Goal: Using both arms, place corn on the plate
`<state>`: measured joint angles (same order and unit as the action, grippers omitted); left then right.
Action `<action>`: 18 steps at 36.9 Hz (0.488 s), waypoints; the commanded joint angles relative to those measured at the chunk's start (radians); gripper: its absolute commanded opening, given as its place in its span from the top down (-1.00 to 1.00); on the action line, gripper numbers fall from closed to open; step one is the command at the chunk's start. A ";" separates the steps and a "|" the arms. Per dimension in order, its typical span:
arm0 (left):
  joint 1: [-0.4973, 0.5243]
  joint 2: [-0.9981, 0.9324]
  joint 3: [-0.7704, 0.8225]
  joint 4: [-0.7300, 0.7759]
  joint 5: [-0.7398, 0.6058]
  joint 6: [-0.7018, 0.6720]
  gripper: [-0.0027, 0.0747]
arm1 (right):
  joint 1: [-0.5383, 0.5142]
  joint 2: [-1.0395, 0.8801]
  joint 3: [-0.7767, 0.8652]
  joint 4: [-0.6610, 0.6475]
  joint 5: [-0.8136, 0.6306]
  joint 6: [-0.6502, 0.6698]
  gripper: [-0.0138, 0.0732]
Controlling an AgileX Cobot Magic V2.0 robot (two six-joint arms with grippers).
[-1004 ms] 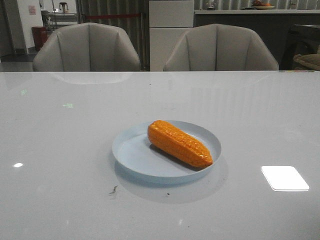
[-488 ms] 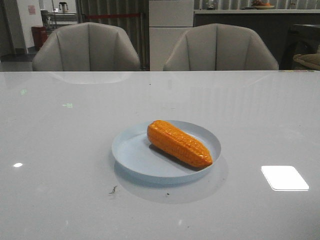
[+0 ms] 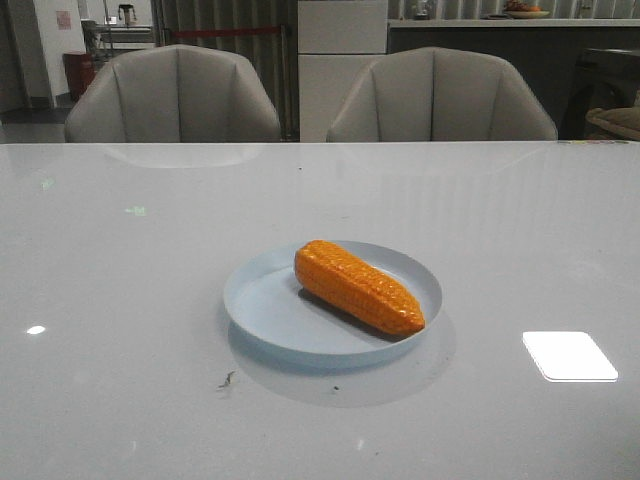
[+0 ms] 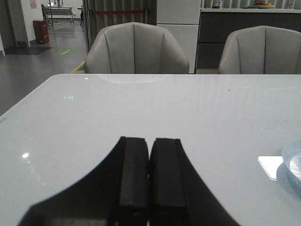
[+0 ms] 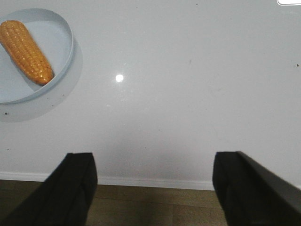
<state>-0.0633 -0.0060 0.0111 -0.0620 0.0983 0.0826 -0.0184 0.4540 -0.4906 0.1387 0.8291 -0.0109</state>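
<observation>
Glossy white table (image 3: 120, 300), two beige chairs (image 3: 172, 95) behind it at the top of the front view, a ceiling-light glare patch (image 3: 569, 355) at lower right. Corn (image 3: 358, 286) lies diagonally in the pale blue plate (image 3: 262, 305) at centre frame, tapered end toward lower right, fully inside the rim. My left hand (image 4: 149, 181) has its fingers pressed together with nothing between them; only the plate's edge shows at the right border of that view. My right hand (image 5: 153, 181) is spread wide and empty, over the table's near edge, with corn and plate well apart from it at upper left. I read the placing as done; what's left is parking both arms clear without nudging the plate.
</observation>
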 commanded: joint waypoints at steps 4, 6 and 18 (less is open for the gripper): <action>0.002 -0.021 0.038 -0.001 -0.092 -0.010 0.69 | -0.004 -0.016 -0.008 -0.036 -0.080 -0.004 -0.73; 0.002 -0.021 0.038 -0.001 -0.092 -0.010 0.69 | -0.004 -0.031 0.005 -0.040 -0.088 -0.004 -0.73; 0.002 -0.021 0.038 -0.001 -0.092 -0.010 0.69 | -0.004 -0.216 0.115 -0.042 -0.354 -0.004 0.39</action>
<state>-0.0633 -0.0060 0.0111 -0.0620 0.0983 0.0826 -0.0184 0.2672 -0.3717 0.1012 0.6419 -0.0109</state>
